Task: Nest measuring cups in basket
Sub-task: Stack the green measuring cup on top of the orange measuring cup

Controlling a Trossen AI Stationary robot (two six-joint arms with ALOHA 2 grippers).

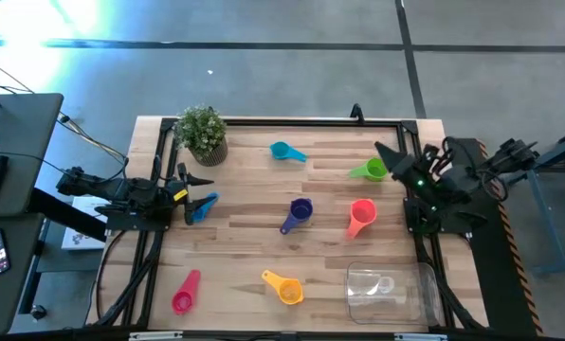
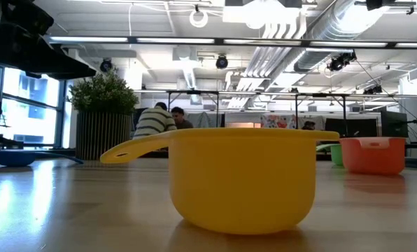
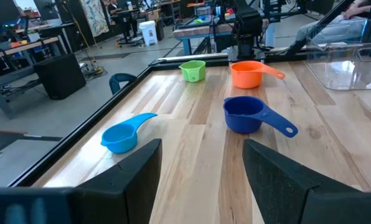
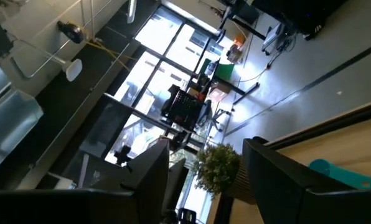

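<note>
At table's left edge: left gripper (image 1: pixel 199 192) open | blue cup (image 1: pixel 203 207) seemingly just beside

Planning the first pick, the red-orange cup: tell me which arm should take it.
Right. The red-orange cup lies on the right half of the table, near the right gripper and the basket. The left gripper, open, waits at the far left edge, with the purple cup between.

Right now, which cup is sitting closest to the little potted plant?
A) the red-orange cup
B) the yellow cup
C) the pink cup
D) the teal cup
D: in the high view the teal cup lies just beside the potted plant at the table's far edge, while the other three sit farther away toward the near side.
</note>
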